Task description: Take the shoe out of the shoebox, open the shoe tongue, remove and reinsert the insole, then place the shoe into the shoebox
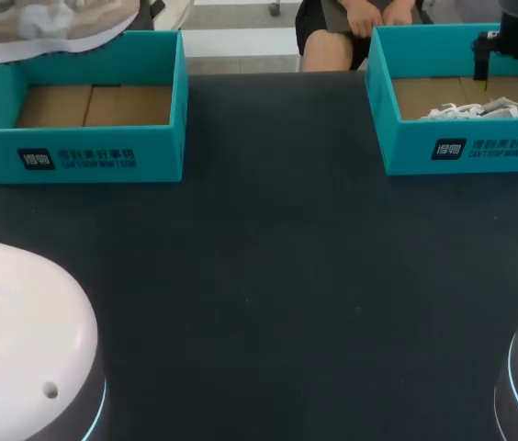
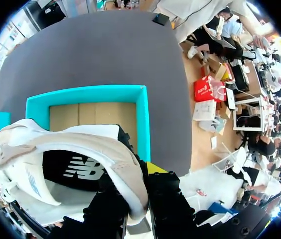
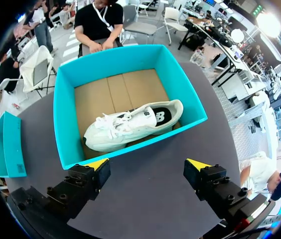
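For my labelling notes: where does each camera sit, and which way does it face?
Head view: above and behind, looking down on the table; both arm bases show.
Left wrist view: on that wrist, looking down past the left gripper, shut on the held shoe, into the empty left shoebox.
Right wrist view: past the open right gripper into the right shoebox holding the boxed shoe.
Shared: head view shows both shoeboxes too.

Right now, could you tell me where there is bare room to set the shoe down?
Bare: the table between and before both shoeboxes; also the left shoebox, below the held shoe in the left claw. Crowded: the right shoebox, holding a second shoe.
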`<state>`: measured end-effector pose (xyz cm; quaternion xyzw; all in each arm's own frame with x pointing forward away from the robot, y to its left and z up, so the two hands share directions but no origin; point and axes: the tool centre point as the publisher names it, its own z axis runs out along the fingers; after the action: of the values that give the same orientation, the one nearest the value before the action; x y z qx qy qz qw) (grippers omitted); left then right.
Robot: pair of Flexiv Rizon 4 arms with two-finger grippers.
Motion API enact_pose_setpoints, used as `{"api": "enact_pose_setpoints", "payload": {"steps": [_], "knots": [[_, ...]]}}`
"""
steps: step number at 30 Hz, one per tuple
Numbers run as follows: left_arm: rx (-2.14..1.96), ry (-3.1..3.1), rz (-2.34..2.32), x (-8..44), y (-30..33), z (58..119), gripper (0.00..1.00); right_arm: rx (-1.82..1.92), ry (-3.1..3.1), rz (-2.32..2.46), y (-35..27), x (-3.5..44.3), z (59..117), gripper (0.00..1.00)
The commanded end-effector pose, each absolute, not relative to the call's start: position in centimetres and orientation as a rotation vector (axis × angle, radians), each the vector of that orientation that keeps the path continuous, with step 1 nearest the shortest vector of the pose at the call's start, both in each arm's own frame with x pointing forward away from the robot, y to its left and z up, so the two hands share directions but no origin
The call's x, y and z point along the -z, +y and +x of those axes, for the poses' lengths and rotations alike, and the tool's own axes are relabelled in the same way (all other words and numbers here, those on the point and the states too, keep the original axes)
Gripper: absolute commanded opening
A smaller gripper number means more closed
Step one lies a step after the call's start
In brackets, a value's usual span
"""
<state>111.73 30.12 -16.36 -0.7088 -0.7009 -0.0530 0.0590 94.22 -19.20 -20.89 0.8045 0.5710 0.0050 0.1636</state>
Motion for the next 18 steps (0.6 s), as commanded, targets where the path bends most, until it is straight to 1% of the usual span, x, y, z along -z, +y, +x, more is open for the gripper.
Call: {"api": "enact_pose_setpoints", "payload": {"steps": [1,9,16,17,18], "knots": [[0.215,-2.174,-2.132,15.0,30.1,108.2,0.00,-0.017,1.629,2.293,-19.2,20.9,94.1,1.00],[0.320,-2.219,-2.062,12.6,28.7,101.1,0.00,-0.017,1.629,2.293,-19.2,20.9,94.1,1.00],[0.372,-2.266,-1.933,12.4,25.3,94.3,0.00,-0.017,1.629,2.293,-19.2,20.9,94.1,1.00],[0.313,-2.273,-1.907,12.4,24.9,93.5,0.00,-0.017,1.629,2.293,-19.2,20.9,94.1,1.00],[0.371,-2.280,-1.900,12.4,24.5,92.9,0.00,-0.017,1.629,2.293,-19.2,20.9,94.1,1.00]]}}
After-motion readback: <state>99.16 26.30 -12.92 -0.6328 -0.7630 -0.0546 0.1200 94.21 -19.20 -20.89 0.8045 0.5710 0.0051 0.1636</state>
